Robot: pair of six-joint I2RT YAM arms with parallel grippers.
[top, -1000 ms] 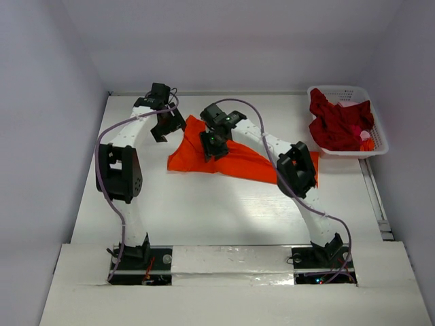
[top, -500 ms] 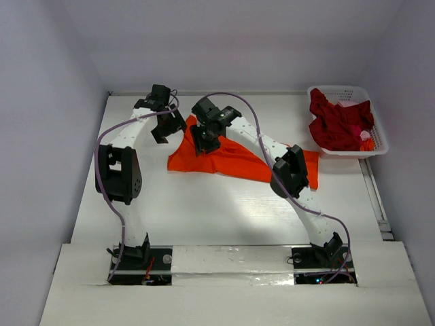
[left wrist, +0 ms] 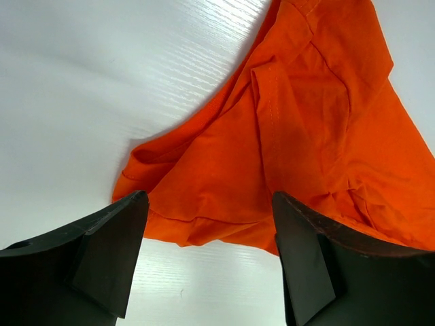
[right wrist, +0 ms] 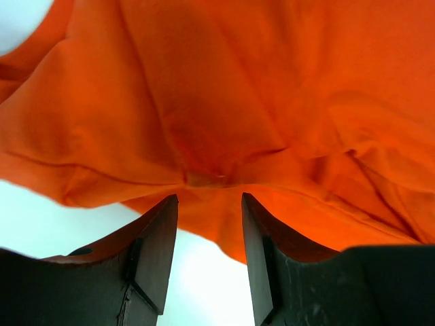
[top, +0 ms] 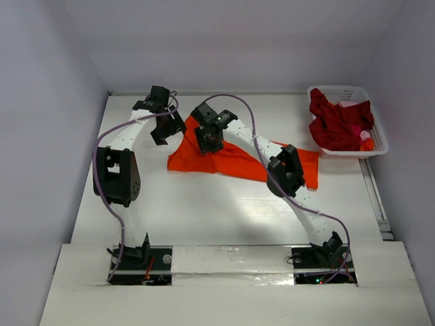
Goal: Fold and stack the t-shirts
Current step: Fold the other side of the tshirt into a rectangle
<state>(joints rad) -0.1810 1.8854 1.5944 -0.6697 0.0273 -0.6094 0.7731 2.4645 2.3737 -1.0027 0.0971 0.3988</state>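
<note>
The bright orange t-shirt (top: 228, 159) lies crumpled and partly spread across the middle of the table. It also shows in the left wrist view (left wrist: 299, 136) and fills the right wrist view (right wrist: 224, 88). My left gripper (top: 165, 129) is open and empty just off the shirt's far left edge, and its jaws (left wrist: 209, 204) frame that edge. My right gripper (top: 208, 136) hovers low over the shirt's far left part. Its jaws (right wrist: 209, 198) stand apart, with a bunched fold just ahead of the tips. The dark crimson t-shirt (top: 338, 122) lies heaped in the basket.
The white lattice basket (top: 340, 89) stands at the far right of the table, with small pink and orange bits beside the crimson cloth. Bare white table (top: 204, 204) lies between the orange shirt and the arm bases. Grey walls close in on the left, right and back.
My right gripper has moved slightly toward the far side over the orange shirt, and its arm has uncovered the shirt's right end. The left gripper has barely moved.
</note>
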